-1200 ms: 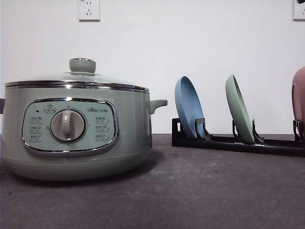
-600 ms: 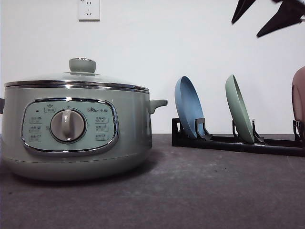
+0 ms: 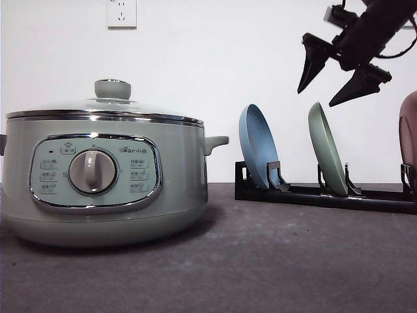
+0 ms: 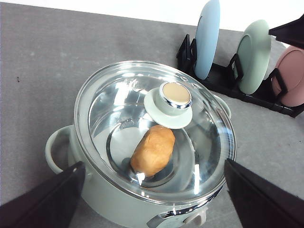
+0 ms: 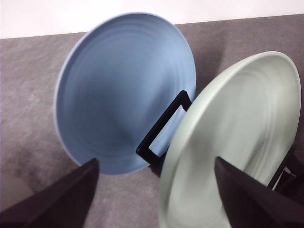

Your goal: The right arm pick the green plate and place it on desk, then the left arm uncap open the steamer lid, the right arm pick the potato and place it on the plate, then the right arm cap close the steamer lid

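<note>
Nearest the front camera stands the steamer [image 3: 104, 179], its steamer lid [image 3: 104, 107] seated, and the left wrist view shows the potato [image 4: 152, 150] lying inside under the glass. The left gripper [image 4: 152, 199] hangs above the pot with its jaws spread wide and nothing between them. Farther back, on the desk [image 3: 260, 261], a black rack [image 3: 326, 194] holds the blue plate [image 3: 258, 155], the green plate [image 3: 327, 158] and a pink plate [image 3: 409, 140], each on edge in its own slot. The green plate looks rigid and light, likely smooth-skinned and a little slippery, so a pinch across its upper rim, one jaw on each face, seems the safest hold; it must be lifted straight up out of the rack's prongs. The right gripper [image 3: 335, 78] hovers above that rim, jaws well apart, holding nothing. Half a second ago only its tips showed at the top of the front view; a full second ago it was absent. The plates and pot have not shifted.
</note>
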You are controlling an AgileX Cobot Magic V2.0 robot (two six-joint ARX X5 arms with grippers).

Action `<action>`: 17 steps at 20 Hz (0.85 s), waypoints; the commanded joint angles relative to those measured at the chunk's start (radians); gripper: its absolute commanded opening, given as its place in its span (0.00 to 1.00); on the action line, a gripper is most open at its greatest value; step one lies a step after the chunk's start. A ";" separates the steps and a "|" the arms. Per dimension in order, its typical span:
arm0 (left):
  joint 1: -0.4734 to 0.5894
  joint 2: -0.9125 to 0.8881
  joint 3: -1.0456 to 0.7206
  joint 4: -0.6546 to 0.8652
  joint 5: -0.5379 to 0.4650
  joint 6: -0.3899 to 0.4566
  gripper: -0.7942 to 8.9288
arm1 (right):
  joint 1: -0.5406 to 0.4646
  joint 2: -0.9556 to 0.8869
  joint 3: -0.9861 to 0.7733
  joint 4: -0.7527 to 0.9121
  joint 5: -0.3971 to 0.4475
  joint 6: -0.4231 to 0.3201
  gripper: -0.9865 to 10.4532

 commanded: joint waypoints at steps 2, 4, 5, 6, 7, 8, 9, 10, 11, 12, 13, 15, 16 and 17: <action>-0.001 0.005 0.022 0.010 0.004 0.011 0.56 | 0.005 0.048 0.027 0.024 0.004 0.015 0.37; -0.001 0.005 0.022 0.010 0.004 0.011 0.56 | 0.005 0.056 0.027 0.034 0.010 0.026 0.34; -0.001 0.005 0.022 0.011 0.004 0.011 0.56 | 0.005 0.061 0.027 0.043 0.016 0.032 0.31; -0.001 0.005 0.022 0.011 0.004 0.012 0.56 | 0.005 0.061 0.027 0.044 0.022 0.032 0.27; -0.001 0.005 0.022 0.011 0.004 0.012 0.56 | 0.005 0.065 0.027 0.047 0.022 0.032 0.25; -0.001 0.005 0.022 0.011 0.004 0.011 0.56 | 0.005 0.067 0.027 0.047 0.022 0.032 0.24; -0.001 0.005 0.022 0.011 0.004 0.012 0.56 | 0.005 0.069 0.027 0.048 0.022 0.032 0.22; -0.001 0.005 0.022 0.011 0.004 0.012 0.56 | 0.004 0.069 0.027 0.048 0.023 0.032 0.22; -0.001 0.005 0.022 0.011 0.004 0.012 0.56 | 0.004 0.069 0.027 0.048 0.022 0.032 0.22; -0.001 0.005 0.022 0.011 0.004 0.012 0.56 | 0.005 0.069 0.027 0.048 0.022 0.032 0.22; -0.001 0.005 0.022 0.011 0.004 0.012 0.56 | 0.004 0.069 0.027 0.046 0.021 0.032 0.21; -0.001 0.005 0.022 0.011 0.004 0.012 0.56 | 0.005 0.069 0.027 0.043 0.021 0.032 0.20; -0.001 0.005 0.022 0.011 0.004 0.012 0.56 | 0.005 0.069 0.027 0.043 0.021 0.035 0.20; -0.001 0.005 0.022 0.011 0.004 0.012 0.56 | 0.005 0.069 0.027 0.044 0.022 0.040 0.17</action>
